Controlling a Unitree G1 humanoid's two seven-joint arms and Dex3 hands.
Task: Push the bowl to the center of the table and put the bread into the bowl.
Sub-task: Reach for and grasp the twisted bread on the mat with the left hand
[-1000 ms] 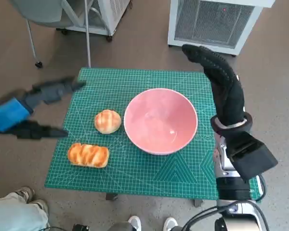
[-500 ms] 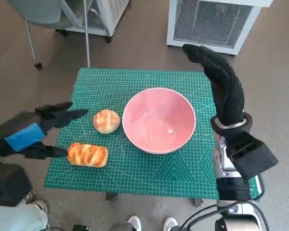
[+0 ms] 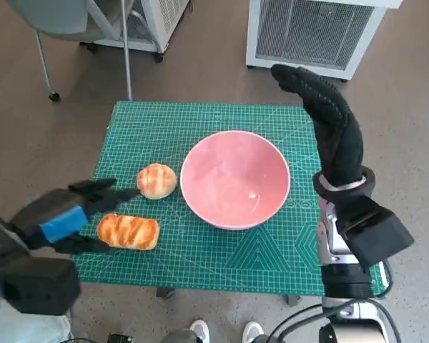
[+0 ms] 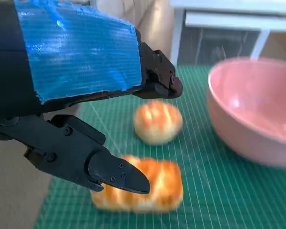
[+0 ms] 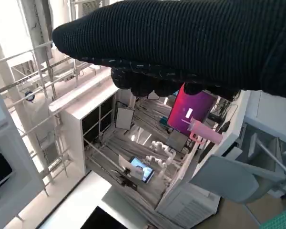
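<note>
The pink bowl (image 3: 236,179) sits about mid-table on the green mat (image 3: 200,118), slightly toward its right edge. A round bun (image 3: 157,180) lies just beside the bowl's left. A long loaf (image 3: 129,231) lies near the front left corner. The left hand (image 3: 64,218) is above the loaf's left end, fingers apart, grasping nothing. The right hand (image 3: 322,107) is raised over the right edge, extended and holding nothing.

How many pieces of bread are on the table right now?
2: a round bun beside the pink bowl, and a long loaf nearer the table edge, below the left hand's fingers. None appears hidden.
</note>
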